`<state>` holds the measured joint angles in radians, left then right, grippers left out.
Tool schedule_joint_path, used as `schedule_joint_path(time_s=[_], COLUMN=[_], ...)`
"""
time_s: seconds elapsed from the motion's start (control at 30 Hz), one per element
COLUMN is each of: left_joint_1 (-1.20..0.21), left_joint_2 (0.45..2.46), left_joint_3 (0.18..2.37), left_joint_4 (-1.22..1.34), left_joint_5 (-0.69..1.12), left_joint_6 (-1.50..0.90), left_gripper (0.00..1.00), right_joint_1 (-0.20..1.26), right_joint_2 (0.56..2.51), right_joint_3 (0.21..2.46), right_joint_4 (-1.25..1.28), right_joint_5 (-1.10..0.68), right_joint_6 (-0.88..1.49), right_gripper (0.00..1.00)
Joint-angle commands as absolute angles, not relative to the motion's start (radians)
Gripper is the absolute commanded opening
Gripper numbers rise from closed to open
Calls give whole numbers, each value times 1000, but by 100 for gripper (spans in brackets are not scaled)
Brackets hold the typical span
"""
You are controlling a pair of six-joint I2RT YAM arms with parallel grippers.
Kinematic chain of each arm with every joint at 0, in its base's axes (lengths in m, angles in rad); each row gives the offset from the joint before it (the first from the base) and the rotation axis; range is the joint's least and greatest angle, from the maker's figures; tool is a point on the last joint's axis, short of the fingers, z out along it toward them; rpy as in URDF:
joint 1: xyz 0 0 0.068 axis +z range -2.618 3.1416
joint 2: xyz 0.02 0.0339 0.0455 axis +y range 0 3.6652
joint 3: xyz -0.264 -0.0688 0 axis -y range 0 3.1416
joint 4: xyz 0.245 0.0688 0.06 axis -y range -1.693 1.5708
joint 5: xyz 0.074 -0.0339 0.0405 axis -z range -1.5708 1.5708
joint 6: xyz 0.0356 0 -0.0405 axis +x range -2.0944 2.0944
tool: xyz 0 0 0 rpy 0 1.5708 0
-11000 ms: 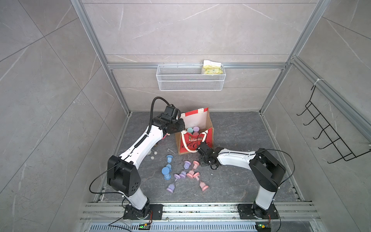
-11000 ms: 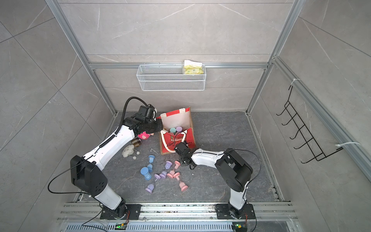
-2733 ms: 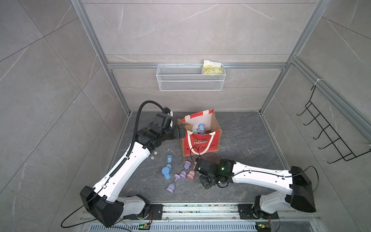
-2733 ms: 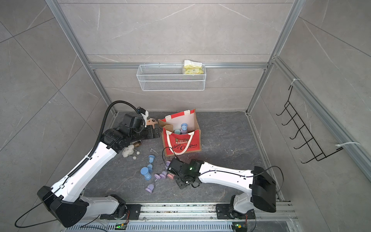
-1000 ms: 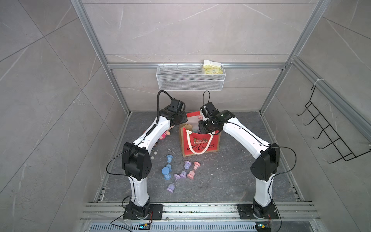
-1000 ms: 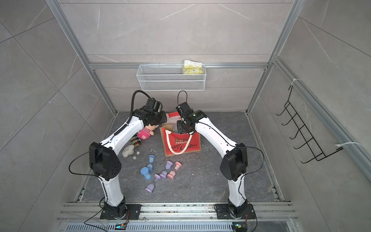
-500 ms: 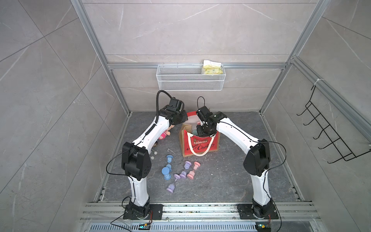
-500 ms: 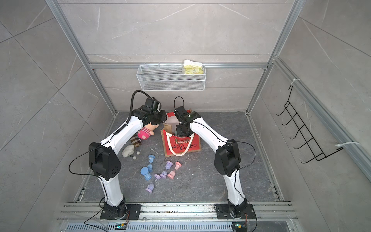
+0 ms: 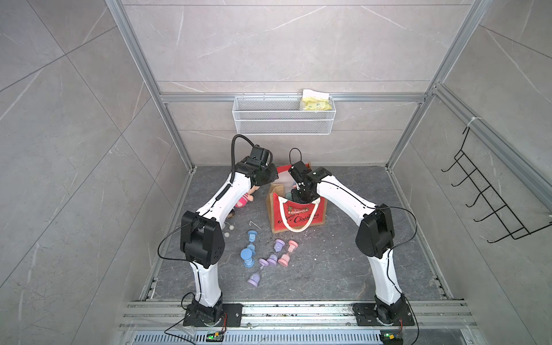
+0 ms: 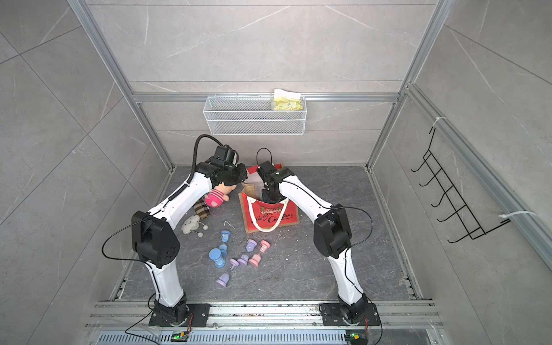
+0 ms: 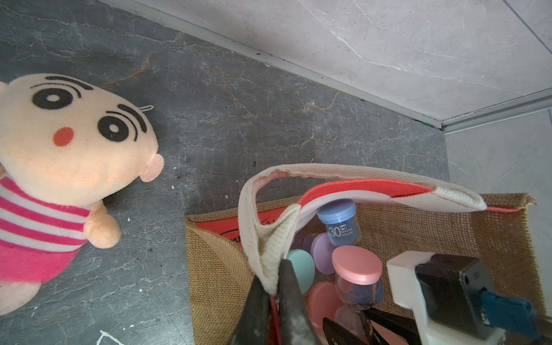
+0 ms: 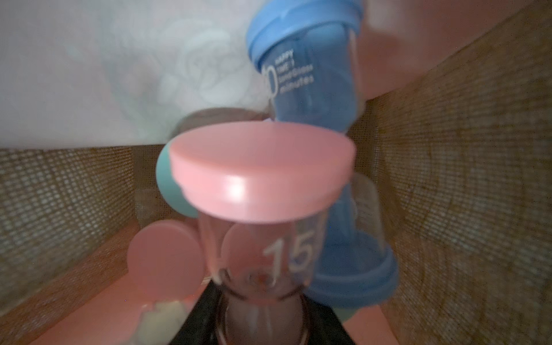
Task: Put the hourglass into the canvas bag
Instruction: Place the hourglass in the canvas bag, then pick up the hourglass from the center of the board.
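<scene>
Red-fronted canvas bag (image 9: 295, 219) sits mid-floor in both top views, with plenty of clutter around it. There's a plush doll (image 9: 245, 200) just beside it on the left arm's side, and loose hourglasses (image 9: 248, 257) in blue, purple and pink lie scattered in front. A wire basket (image 9: 283, 119) hangs on the back wall. In a top view a little cloud plush (image 10: 191, 225) lies by the left arm (image 9: 227, 197). Both arms arch up from the front rail and lean in over the bag's mouth. The right arm (image 9: 343, 197) has its wrist dipped inside, so its load is hidden from up here.

Left wrist view: the left gripper (image 11: 272, 277) is pinched tight on the bag's white handle (image 11: 260, 233), whose loop and the folded red edge hang across part of the opening. Inside are a blue hourglass (image 11: 339, 222) and some pastel caps. The pink hourglass (image 11: 357, 270) stands upright, rising straight out of the right gripper (image 11: 357, 322).

Right wrist view, kinda blurry: the right gripper is clamped around the pink hourglass's narrow waist, with a "15" on the glass, well down between the burlap sides. The blue one leans right behind it, a teal cap (image 12: 167, 191) beside it. Touching or not, can't tell.
</scene>
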<state>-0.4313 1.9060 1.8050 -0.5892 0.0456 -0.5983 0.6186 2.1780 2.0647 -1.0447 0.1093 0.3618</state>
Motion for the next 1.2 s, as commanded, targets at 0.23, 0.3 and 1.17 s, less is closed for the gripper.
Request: schedule_joint_path(time_s=[0.23,0.3,1.17], left_joint_1=[-434,-434,-434], left_joint_2=[1849,1846,1757], left_joint_3=[1791,1790,1734], left_joint_4=[-590,-604,-678], left_joint_5=[107,107,-16], left_joint_6=[-593,-585,-559], left_gripper=[0,0,0], right_joint_1=[615,615,1011], right_joint_2=[2058,2025,1474], right_joint_3=[2145,2149,1576], right_joint_4=[-1099,-1107,-1043], right_joint_5=[123,114,268], right_joint_6=[359,359,683], right_gripper=[70,74,99])
